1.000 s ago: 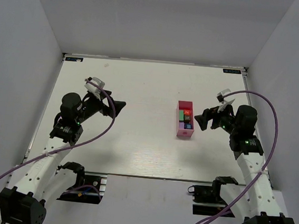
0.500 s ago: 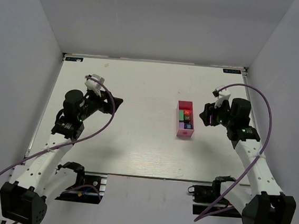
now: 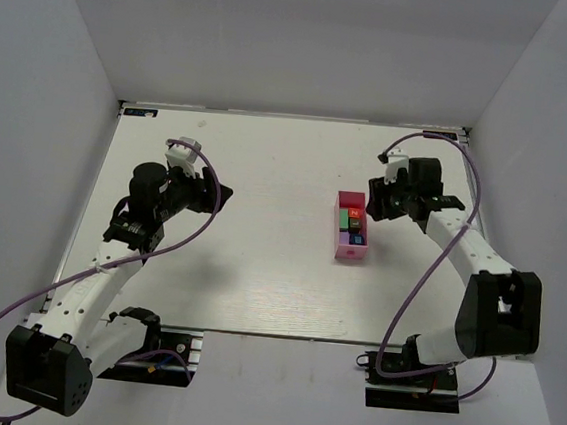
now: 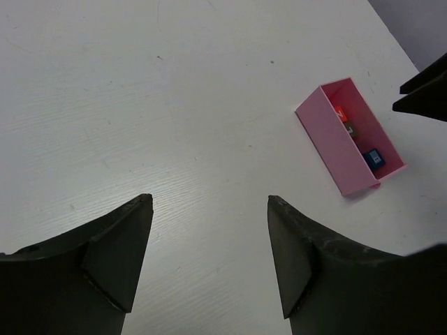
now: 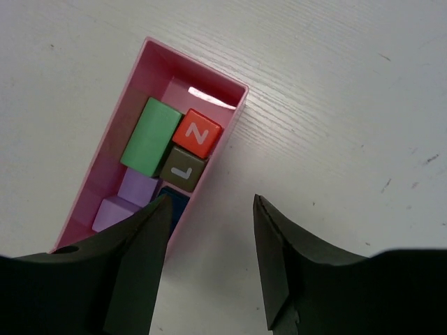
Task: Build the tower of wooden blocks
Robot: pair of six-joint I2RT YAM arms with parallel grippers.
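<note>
So, we're hovering our right gripper (image 3: 378,205) just off the 1 o'clock corner of the pink box (image 3: 340,240) in the top view. Its jaws are spread wide and gripping nothing.

The wood blocks (image 5: 167,164) are all lying packed inside that box, none out on the table (image 3: 259,260), so we're guessing the tower isn't even started.

In the right wrist view the red N block (image 5: 197,132) is sitting by the far end wall, with the green block (image 5: 151,136) touching it at 9 o'clock and the olive L block (image 5: 181,169) at 7. We're probably keeping the claw released so it can straddle one cube, but they're jammed tight against each other and the wall, so getting a finger in is looking fiddly.

Our left gripper (image 3: 220,194) is hanging well apart over the 9 o'clock side, also released and empty. It's pointing across at the box, likely leaving bare table between for stacking.
</note>
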